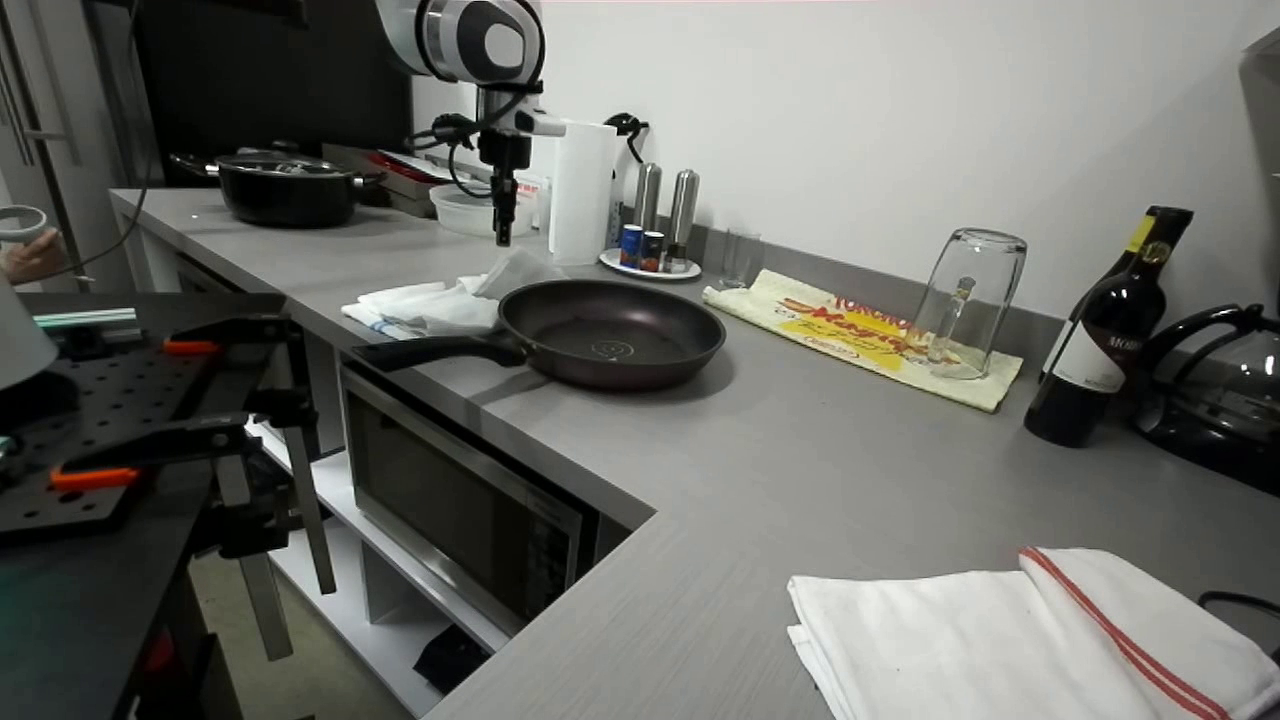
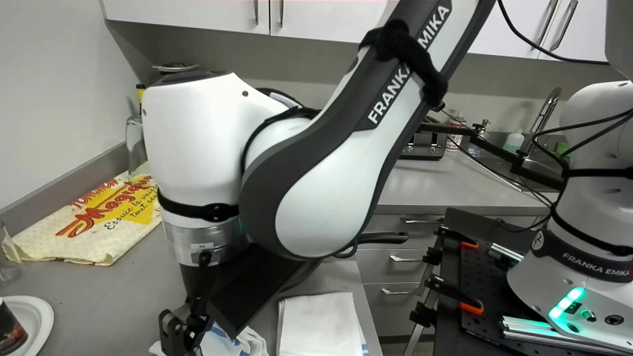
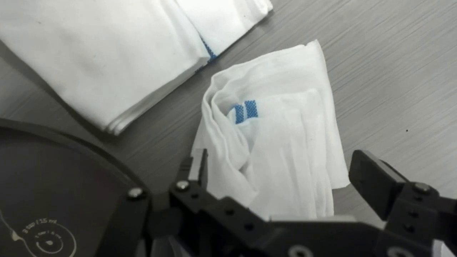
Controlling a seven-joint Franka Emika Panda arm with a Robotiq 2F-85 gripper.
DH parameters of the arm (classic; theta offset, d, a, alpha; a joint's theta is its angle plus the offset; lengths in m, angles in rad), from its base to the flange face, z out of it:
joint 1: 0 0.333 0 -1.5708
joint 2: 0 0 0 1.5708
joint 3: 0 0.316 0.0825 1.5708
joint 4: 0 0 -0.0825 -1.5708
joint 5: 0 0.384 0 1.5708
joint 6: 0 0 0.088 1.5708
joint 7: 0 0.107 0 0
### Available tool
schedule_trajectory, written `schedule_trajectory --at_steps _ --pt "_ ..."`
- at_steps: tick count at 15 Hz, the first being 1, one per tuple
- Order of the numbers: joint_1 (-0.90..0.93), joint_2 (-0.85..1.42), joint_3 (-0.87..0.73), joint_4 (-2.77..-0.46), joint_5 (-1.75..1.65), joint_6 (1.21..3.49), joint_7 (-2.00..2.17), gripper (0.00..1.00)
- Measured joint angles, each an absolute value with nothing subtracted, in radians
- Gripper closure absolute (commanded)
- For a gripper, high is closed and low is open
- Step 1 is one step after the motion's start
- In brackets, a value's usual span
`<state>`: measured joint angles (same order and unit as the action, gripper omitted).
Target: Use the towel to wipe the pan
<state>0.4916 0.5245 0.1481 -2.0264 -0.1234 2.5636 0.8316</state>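
We take the step in hand to be lifting the crumpled towel (image 3: 278, 139), which lies on the counter (image 1: 850, 480) beside the pan (image 1: 612, 340). Our gripper (image 3: 282, 171) hangs above it, its fingers (image 3: 373, 184) spread to either side of the bunched cloth and pinching nothing. We do best to come straight down over the raised folds and close on several layers, leaving loose cloth below to wipe with. In the wrist view one finger sits near the pan, so we keep it off the edge. A folded towel (image 3: 107, 53) lies close by, and its corner could drag along. In an exterior view a paper roll (image 1: 583, 190) stands behind the gripper, how near we cannot tell. The pan's handle (image 1: 450, 349) reaches past the counter edge; a careless bump could turn it.
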Motion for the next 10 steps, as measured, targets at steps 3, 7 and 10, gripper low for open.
schedule_trajectory --at_steps 3,7,10 --pt "0.529 0.563 0.109 -2.01 -0.132 2.598 0.845 0.0" --pt "0.561 0.62 0.048 -1.981 -0.151 2.623 0.847 0.0" --pt "0.572 0.655 0.012 -1.957 -0.154 2.629 0.847 0.0"
